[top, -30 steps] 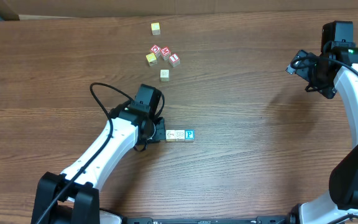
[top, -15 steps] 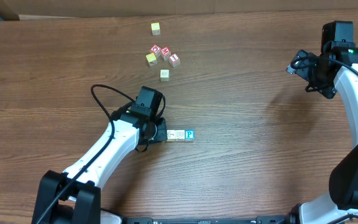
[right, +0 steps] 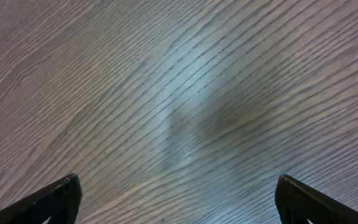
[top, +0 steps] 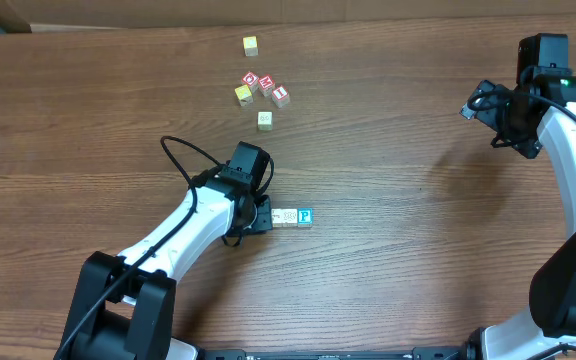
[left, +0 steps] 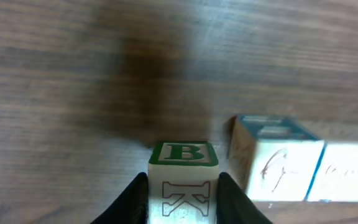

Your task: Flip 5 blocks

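My left gripper (left: 183, 200) is opening around a pale block (left: 183, 180) with an outlined "K" on its side and a green "B" face turned away; both fingers are at its sides. This block stands low over the table, just left of another cream block (left: 275, 165) with a blue-edged top. In the overhead view the left gripper (top: 261, 216) sits at the left end of a short row: two cream blocks (top: 285, 217) and the blue "P" block (top: 305, 216). Far to the right, my right gripper (right: 179, 202) hangs open over bare wood.
A loose cluster lies at the back: a yellow cube (top: 251, 45), red-and-white cubes (top: 267, 85), another yellow cube (top: 242, 94) and a pale cube (top: 265, 120). The right arm (top: 558, 110) stands at the table's right edge.
The left arm has shifted a little to the right, and its gripper still covers the leftmost block of the row. The right arm has not moved.
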Robot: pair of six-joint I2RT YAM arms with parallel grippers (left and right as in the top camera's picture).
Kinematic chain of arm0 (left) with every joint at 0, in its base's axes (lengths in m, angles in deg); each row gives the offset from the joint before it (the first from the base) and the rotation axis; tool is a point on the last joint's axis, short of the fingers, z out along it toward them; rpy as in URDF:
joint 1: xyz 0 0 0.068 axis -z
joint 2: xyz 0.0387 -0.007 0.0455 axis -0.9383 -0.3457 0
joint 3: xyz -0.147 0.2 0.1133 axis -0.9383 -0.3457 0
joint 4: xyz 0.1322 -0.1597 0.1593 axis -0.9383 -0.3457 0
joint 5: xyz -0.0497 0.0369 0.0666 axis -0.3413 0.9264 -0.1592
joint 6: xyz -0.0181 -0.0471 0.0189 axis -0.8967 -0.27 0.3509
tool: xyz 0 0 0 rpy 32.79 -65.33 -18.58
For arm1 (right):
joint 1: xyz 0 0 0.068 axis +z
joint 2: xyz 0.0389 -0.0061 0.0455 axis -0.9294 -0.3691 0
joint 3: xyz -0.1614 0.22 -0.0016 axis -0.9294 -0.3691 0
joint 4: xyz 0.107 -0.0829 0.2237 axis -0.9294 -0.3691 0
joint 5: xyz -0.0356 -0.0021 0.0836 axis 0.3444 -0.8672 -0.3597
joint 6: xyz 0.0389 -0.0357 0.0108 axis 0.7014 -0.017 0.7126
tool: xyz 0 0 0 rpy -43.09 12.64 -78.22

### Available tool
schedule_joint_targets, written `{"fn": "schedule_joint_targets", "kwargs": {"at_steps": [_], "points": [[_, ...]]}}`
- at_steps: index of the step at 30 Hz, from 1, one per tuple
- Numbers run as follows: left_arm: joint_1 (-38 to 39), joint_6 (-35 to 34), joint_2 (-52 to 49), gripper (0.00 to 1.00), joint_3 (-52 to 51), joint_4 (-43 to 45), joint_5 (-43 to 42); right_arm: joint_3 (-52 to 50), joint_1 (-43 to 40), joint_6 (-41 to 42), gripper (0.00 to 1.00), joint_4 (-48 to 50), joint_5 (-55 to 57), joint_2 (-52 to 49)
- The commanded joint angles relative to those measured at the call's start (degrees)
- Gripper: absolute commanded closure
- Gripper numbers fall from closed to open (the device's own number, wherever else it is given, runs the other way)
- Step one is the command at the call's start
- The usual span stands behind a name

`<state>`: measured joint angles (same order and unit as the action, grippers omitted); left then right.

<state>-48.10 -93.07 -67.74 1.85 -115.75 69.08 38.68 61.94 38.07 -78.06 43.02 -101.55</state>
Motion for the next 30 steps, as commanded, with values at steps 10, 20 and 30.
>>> {"fn": "schedule_joint_targets", "kwargs": {"at_steps": [10, 20, 30], "points": [[0.0, 1.2, -0.5, 0.66, 14.3, -12.6, 5.0, 0.7, -0.1, -0.3, 0.0, 0.3, 0.0, 0.9], [0.1, -2.8, -0.6, 0.96, 10.8, -20.7, 5.3, 0.7, -0.1, -0.3, 0.0, 0.3, 0.0, 0.9], [0.1, -5.0, -1.4, 0.96, 1.9, -11.1, 3.2, 0.7, -0.1, -0.3, 0.0, 0.3, 0.0, 0.9]]}}
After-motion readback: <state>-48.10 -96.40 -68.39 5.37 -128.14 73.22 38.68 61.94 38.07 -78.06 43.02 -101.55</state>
